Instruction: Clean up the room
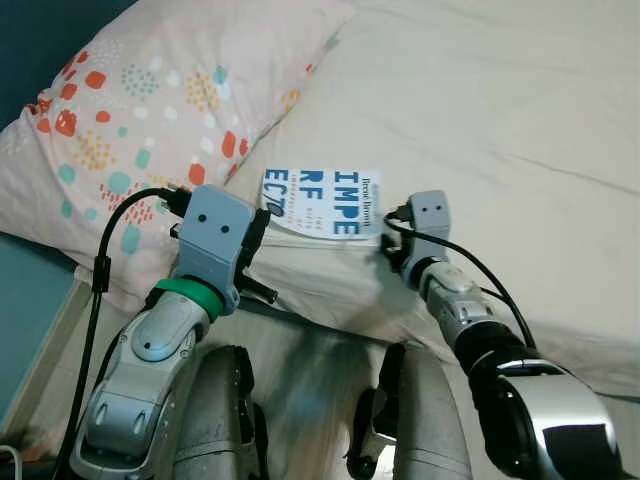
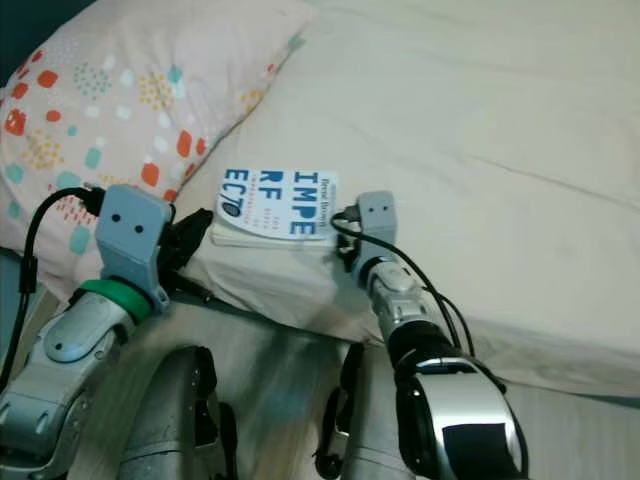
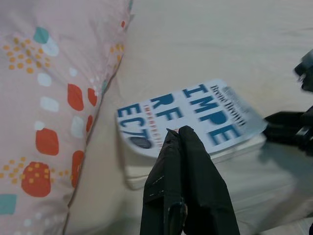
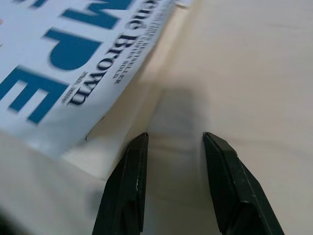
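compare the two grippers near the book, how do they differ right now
The left gripper has its fingers pressed shut; the right gripper is open with a clear gap. The left hovers at the book's pillow side, the right at its opposite edge. Both are black, empty, and point at the book.

cream-sheeted bed, dotted pillow, teal wall, pale wooden floor
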